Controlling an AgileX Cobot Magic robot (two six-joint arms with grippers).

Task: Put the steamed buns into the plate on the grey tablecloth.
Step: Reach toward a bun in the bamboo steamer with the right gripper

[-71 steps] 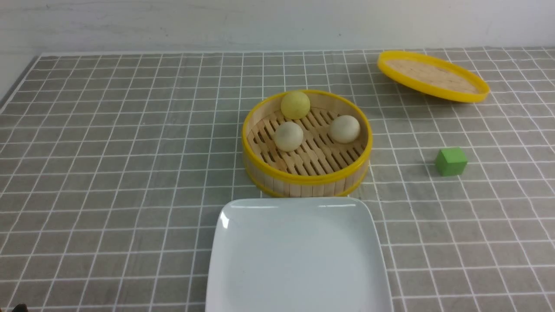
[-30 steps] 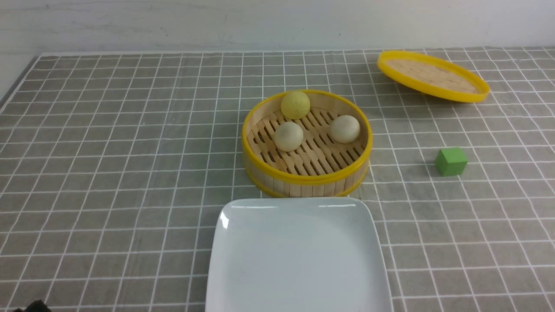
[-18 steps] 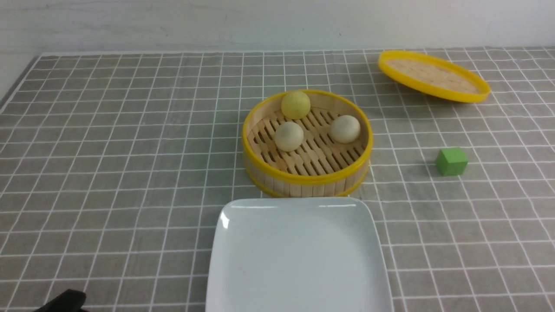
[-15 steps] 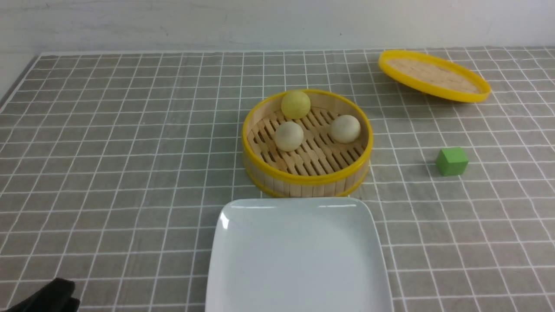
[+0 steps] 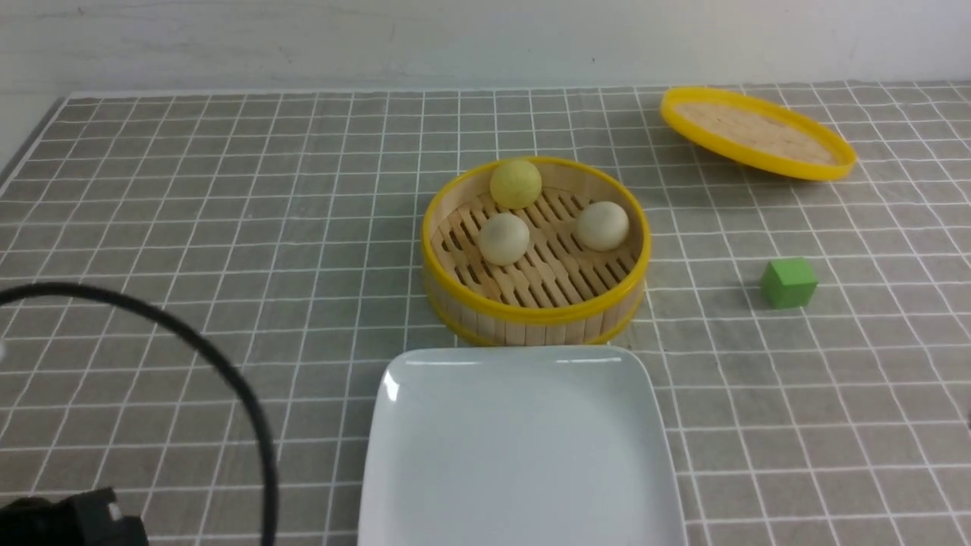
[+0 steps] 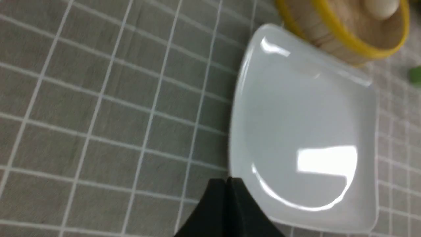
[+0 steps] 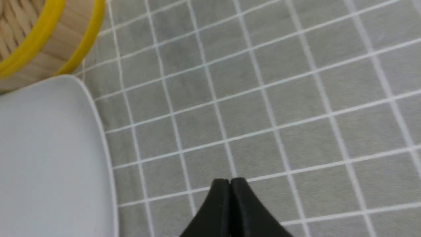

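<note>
All three steamed buns (image 5: 504,239) sit in bamboo steamer (image 5: 531,322), mid-worktop on the grey tablecloth (image 5: 190,227). Steamer wall stands between them and the plate (image 5: 523,455), just beside it at the near edge. Lid (image 5: 758,133) far-right corner, green cube (image 5: 789,282) near right edge. Left gripper (image 6: 227,180) and right gripper (image 7: 230,181) pinched closed, empty. Black cable (image 5: 250,402) loops over near-left corner.

Grey fabric tablecloth (image 7: 263,108), thin white grid lines: fills most of the view.
Glossy white square plate (image 7: 49,148): 1 rounded corner and raised rim visible, lying on the cloth.
Round bamboo steamer basket with 2 yellow bands (image 7: 52,52): side wall and part of the slatted inside, just beside the plate's corner.
Black right gripper (image 7: 229,181): 2 fingers pressed together, nothing between them, over bare cloth, apart from the plate.
</note>
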